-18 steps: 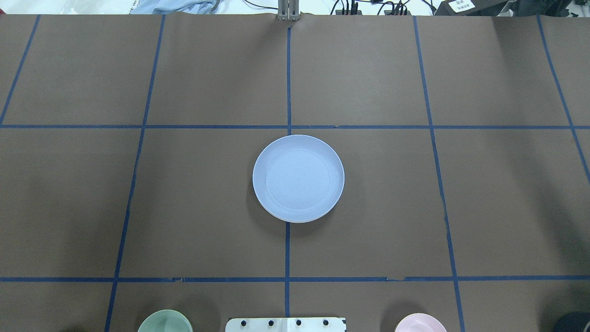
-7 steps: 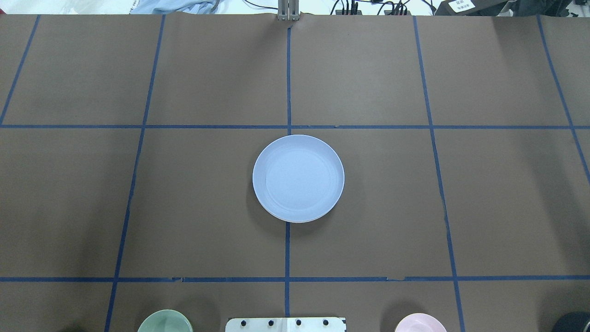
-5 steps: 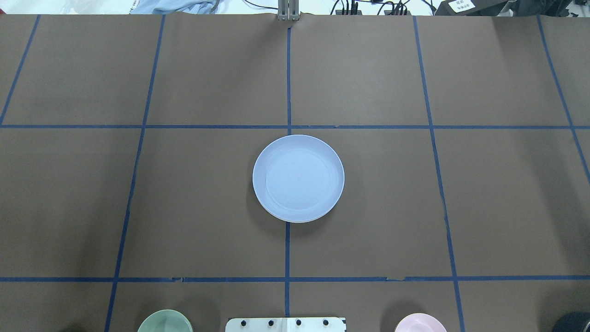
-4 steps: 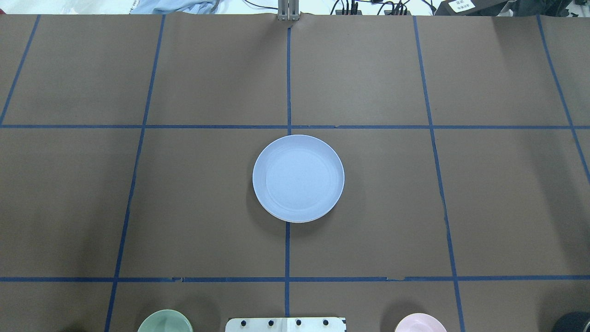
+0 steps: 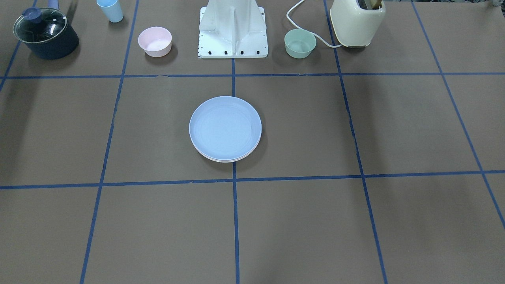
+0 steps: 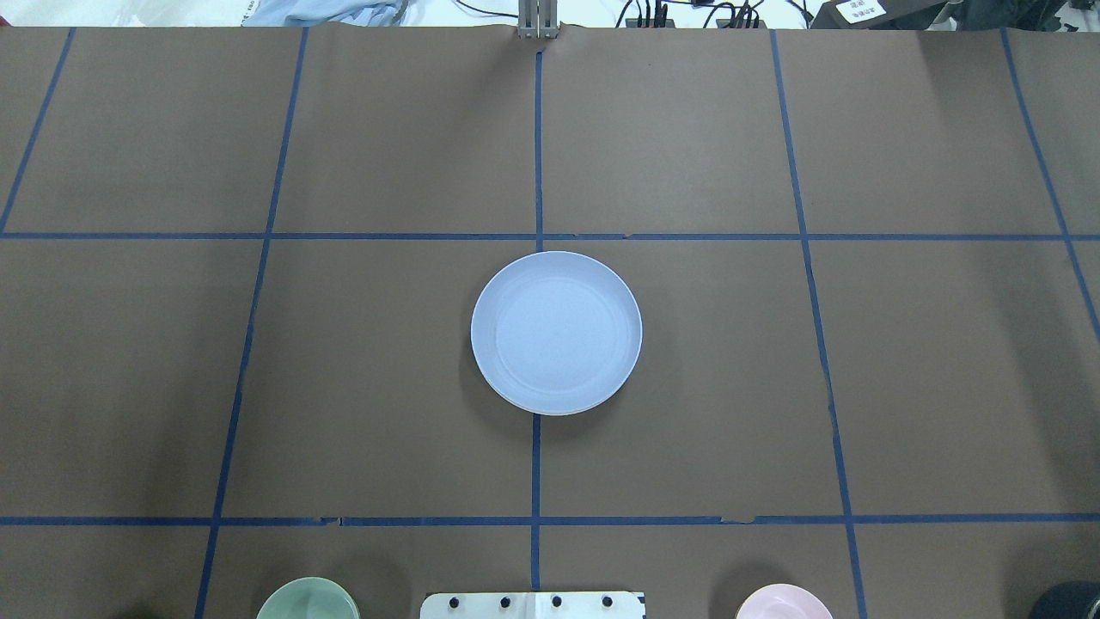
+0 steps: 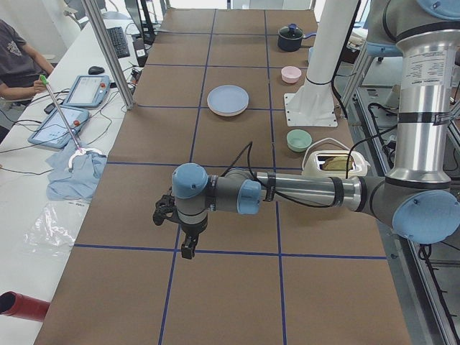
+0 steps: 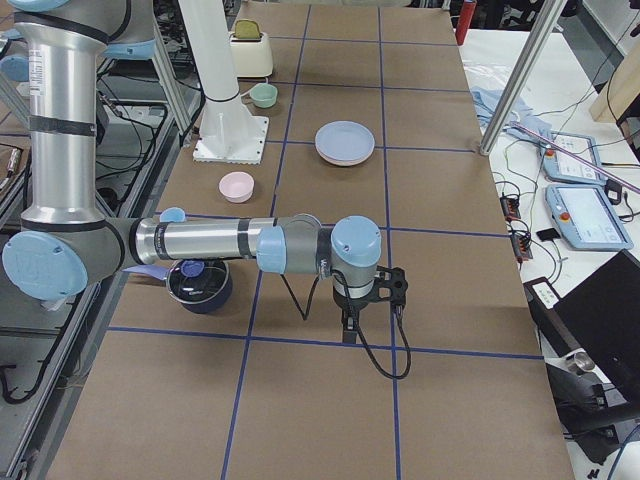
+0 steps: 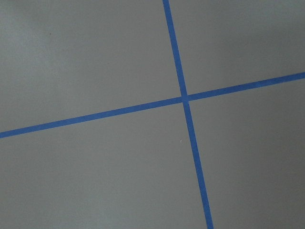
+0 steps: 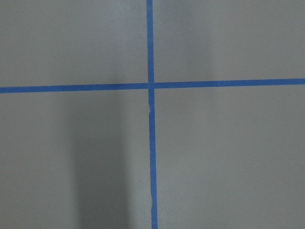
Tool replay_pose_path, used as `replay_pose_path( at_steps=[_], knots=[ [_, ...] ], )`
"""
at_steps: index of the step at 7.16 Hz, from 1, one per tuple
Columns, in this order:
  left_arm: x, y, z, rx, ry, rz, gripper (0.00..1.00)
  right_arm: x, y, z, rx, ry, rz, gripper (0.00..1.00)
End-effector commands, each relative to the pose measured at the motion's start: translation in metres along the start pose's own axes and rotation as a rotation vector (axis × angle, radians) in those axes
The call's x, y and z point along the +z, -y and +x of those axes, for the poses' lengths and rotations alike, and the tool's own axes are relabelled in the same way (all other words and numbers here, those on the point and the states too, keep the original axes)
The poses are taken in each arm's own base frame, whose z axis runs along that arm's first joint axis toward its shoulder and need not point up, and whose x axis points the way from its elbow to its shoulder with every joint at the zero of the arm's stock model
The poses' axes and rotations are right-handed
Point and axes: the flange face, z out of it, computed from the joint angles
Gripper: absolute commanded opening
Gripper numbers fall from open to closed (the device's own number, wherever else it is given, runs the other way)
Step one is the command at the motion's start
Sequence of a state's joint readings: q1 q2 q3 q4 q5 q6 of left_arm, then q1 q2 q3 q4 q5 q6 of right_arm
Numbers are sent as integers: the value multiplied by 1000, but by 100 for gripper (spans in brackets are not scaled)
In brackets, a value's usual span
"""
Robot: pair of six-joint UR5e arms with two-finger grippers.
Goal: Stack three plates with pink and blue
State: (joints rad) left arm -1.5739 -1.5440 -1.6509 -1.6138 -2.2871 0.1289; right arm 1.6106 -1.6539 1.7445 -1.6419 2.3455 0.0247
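Observation:
A light blue plate (image 5: 225,127) lies on top of a stack at the table's middle, also seen in the overhead view (image 6: 556,331). A pale pink rim (image 5: 227,160) shows under it; the cream-green plate is hidden. My left gripper (image 7: 187,250) hangs above the table far from the stack at the table's left end. My right gripper (image 8: 347,328) hangs above the table at the right end. Both show only in the side views, so I cannot tell whether they are open or shut. Both wrist views show only brown table and blue tape.
Near the robot's base (image 5: 232,27) stand a small pink bowl (image 5: 154,41), a small green bowl (image 5: 300,43), a cream toaster (image 5: 357,21), a lidded dark pot (image 5: 45,32) and a blue cup (image 5: 110,10). A person sits at the side bench (image 7: 18,61).

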Motion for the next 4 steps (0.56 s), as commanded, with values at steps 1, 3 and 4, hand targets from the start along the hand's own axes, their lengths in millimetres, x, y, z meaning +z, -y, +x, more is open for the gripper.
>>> replay_pose_path(
  at_steps=[1,3,4],
  knots=[
    [0,0,0,0,0,0,100,5,-6,6,14,10,-10,100],
    [0,1,0,0,2,0,100,8,-12,9,16,12,-14,100],
    [0,1,0,0,2,0,100,8,-12,9,16,12,-14,100]
  ],
)
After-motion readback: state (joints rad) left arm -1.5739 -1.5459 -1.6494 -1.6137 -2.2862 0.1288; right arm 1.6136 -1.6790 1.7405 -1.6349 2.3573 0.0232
